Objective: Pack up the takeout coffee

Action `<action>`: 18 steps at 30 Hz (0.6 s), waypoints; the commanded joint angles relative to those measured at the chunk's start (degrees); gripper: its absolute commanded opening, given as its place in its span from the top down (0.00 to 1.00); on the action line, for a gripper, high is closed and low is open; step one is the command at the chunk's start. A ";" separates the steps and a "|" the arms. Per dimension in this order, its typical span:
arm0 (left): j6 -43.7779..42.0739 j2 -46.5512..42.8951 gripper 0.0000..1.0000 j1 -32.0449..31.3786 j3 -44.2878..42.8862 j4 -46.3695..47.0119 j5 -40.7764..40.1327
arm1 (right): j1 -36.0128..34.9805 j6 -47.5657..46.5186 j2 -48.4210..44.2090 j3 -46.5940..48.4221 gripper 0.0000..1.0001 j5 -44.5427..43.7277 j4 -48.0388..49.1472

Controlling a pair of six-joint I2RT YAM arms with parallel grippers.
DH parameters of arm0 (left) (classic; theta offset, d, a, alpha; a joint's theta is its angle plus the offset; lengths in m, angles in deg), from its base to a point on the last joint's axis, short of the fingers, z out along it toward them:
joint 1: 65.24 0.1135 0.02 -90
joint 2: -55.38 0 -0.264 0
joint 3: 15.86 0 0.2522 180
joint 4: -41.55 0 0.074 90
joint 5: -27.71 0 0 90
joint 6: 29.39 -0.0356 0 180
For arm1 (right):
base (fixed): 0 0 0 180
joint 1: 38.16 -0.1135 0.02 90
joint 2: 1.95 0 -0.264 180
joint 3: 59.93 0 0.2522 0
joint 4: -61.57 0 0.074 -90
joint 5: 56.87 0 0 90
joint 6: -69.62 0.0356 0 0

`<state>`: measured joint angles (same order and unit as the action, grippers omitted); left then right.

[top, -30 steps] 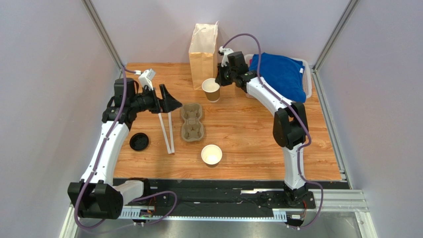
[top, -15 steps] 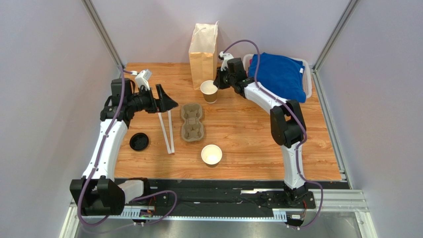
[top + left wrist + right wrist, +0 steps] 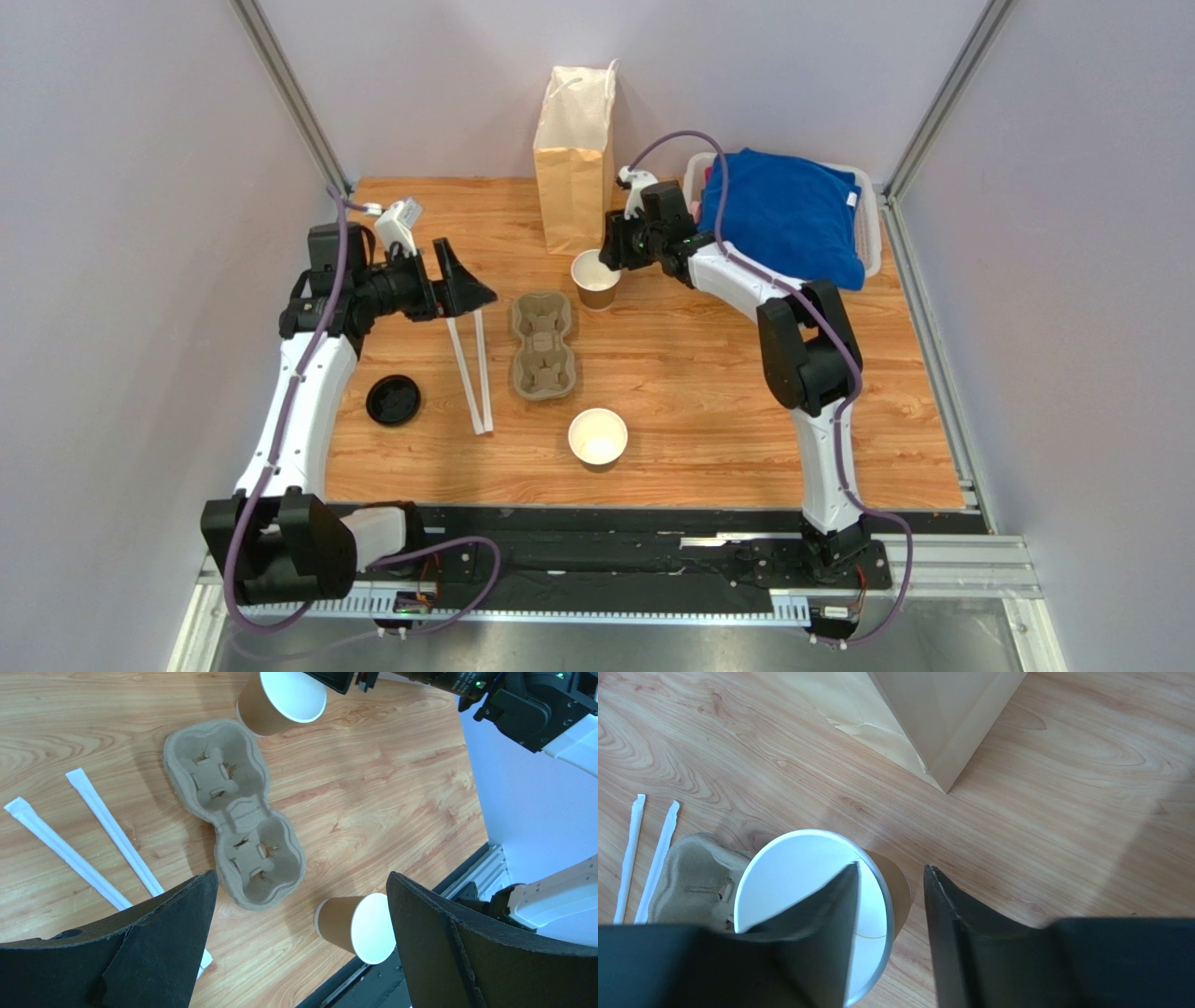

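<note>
No legible text anywhere

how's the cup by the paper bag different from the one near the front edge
The far cup has the right gripper straddling its rim, one finger inside and one outside, jaws apart; the near cup stands free of both arms. The far cup sits off the carrier's far end, the near cup off its near end. Both are brown, white inside, upright and lidless.

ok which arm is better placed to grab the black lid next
Left, probably: the black lid lies beside that arm and the left tool hangs open. The right tool straddles the rim of the far cup, farther off.
</note>
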<state>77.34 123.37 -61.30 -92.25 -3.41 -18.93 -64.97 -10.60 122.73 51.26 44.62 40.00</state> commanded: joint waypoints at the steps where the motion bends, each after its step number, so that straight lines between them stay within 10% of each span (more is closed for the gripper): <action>1: -4.07 -0.22 0.01 1.41 -2.23 -1.75 1.56 | 0.26 -0.82 -2.95 -0.39 0.46 1.26 1.67; 11: -13.45 -6.81 0.01 4.75 -3.99 -6.50 -3.36 | 1.93 -8.17 -17.77 -0.40 0.27 7.23 -8.16; 18: -36.13 -0.07 0.01 14.83 -13.99 -31.17 -1.54 | -1.04 -23.99 -27.02 -1.61 0.22 16.91 -40.65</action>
<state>58.26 118.69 -51.92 -99.97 -19.25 -22.28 -62.91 -22.90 101.12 50.03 54.98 20.06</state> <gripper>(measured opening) 0.990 0.814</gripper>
